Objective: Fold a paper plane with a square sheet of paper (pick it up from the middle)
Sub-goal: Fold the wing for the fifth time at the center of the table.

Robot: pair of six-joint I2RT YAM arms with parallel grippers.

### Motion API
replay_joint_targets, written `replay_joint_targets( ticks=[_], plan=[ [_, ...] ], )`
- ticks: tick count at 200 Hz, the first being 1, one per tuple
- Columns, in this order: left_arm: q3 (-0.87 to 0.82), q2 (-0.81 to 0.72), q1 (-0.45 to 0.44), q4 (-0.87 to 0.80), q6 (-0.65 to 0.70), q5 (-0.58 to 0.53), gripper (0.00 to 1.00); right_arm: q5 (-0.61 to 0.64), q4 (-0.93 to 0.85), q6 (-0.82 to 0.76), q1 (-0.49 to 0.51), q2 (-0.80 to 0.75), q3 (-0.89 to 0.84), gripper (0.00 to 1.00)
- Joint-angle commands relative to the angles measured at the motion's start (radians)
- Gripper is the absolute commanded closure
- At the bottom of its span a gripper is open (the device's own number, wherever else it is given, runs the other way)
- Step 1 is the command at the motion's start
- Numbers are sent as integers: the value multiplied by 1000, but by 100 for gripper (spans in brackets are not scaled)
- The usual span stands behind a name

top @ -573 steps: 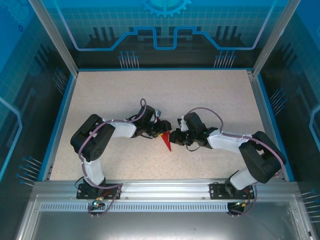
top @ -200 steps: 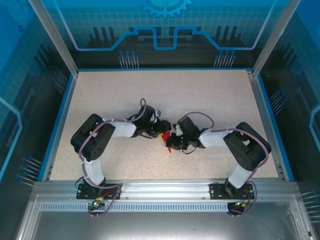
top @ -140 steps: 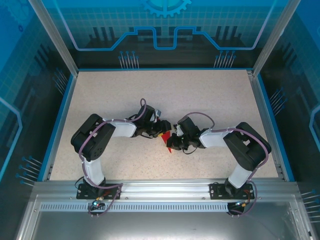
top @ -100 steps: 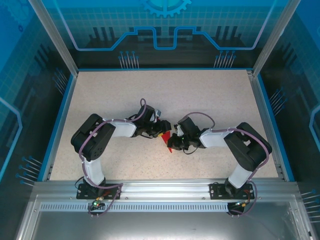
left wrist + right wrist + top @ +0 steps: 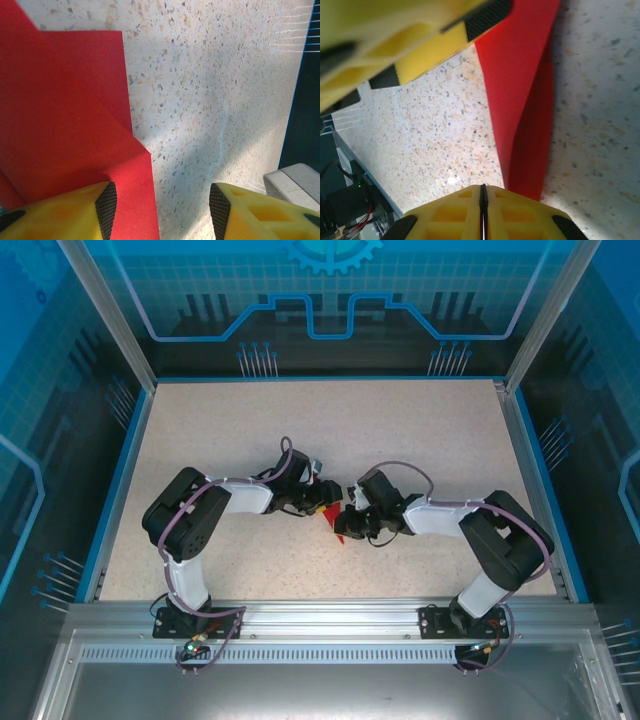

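The red paper lies folded into a narrow pointed shape on the speckled table, between my two grippers at mid-table. In the left wrist view the paper shows stepped folded layers; my left gripper is open, its left pad over the paper's edge and the other over bare table. In the right wrist view the paper runs as a slim creased strip down to my right gripper, which is shut, its tip resting against the strip's near end. The left gripper's yellow finger crosses above.
The table is bordered by a blue rim and clear enclosure walls. Both arms bend inward from their bases at the near edge, wrists almost touching at the left gripper and right gripper.
The right arm's elbow has swung a little to the right and outward. Both grippers and the paper stay nearly where they were.
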Motion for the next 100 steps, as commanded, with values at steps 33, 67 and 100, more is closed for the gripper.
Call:
replay_joint_targets(
  ticks=[33, 67, 100],
  plan=[
    [5, 60, 2, -55, 8, -19, 44, 19, -100, -28, 28, 32, 46, 89],
    [2, 62, 2, -56, 9, -18, 44, 22, -114, -36, 25, 46, 32, 89],
    [3, 62, 2, -56, 9, -18, 44, 54, -144, -42, 15, 53, 16, 89]
  ],
)
